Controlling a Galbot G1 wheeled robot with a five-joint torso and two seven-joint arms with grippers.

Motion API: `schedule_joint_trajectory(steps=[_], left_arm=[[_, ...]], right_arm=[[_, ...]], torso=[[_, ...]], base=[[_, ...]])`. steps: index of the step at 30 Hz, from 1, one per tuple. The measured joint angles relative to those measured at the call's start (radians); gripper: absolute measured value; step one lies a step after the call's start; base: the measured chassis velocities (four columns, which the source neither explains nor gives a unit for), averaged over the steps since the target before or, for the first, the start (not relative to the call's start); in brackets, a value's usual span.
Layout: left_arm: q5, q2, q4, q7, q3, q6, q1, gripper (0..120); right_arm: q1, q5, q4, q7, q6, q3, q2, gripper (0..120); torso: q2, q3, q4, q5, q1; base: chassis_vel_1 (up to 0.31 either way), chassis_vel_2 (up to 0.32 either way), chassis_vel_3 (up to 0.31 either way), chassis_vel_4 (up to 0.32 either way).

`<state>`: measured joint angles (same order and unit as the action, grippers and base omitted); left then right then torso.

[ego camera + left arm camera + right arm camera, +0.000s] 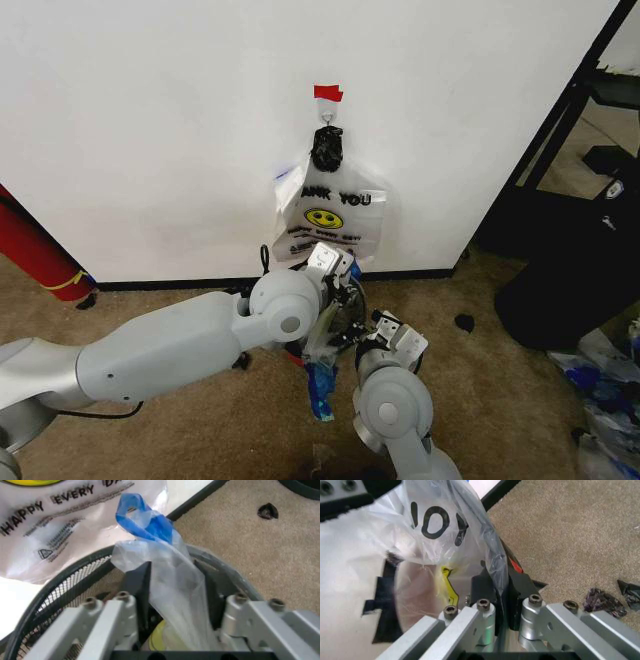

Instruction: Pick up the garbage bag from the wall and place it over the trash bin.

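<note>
One garbage bag (170, 588) is between the left gripper's closing fingers over the trash bin (60, 588) at lower center. Its other edge is clamped by the right gripper (501, 588). Another bag (325, 215) is hung on the wall (150, 120).

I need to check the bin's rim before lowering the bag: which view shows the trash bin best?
The left wrist view: the trash bin's mesh rim curves under the left gripper. The head view hides it behind the arms; the right wrist view shows just a dark edge.
</note>
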<state>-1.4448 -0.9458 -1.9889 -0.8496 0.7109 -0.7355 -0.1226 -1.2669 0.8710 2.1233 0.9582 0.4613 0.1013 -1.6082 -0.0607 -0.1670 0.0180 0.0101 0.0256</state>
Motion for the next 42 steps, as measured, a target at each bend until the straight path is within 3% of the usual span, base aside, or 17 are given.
schedule_joint_trajectory(steps=[3, 10, 21, 42], left_arm=[[0.007, -0.002, 0.012, -0.001, 0.003, 0.004, 0.006, 19], [0.009, 0.008, 0.012, -0.009, 0.002, 0.011, 0.016, 0], [-0.018, 0.049, 0.028, 0.018, -0.044, 0.011, 0.025, 0], [-0.198, 0.152, 0.082, 0.016, -0.219, 0.0, 0.002, 0]], right_arm=[[-0.006, -0.002, -0.001, -0.003, 0.0, 0.0, 0.0, 0], [-0.005, -0.003, -0.014, -0.003, -0.001, -0.002, 0.0, 0], [-0.013, 0.008, -0.017, -0.016, 0.004, 0.003, 0.0, 0], [-0.035, 0.108, 0.023, -0.086, -0.018, 0.06, 0.0, 0]], torso=[[0.0, 0.0, 0.0001, 0.0, 0.0], [0.0, 0.0, 0.0001, 0.0, 0.0], [0.0, 0.0, 0.0001, 0.0001, 0.0], [0.0, 0.0, 0.0002, 0.0, 0.0]], base=[[0.0, 0.0, 0.0, 0.0], [0.0, 0.0, 0.0, 0.0], [0.0, 0.0, 0.0, 0.0], [0.0, 0.0, 0.0, 0.0]])
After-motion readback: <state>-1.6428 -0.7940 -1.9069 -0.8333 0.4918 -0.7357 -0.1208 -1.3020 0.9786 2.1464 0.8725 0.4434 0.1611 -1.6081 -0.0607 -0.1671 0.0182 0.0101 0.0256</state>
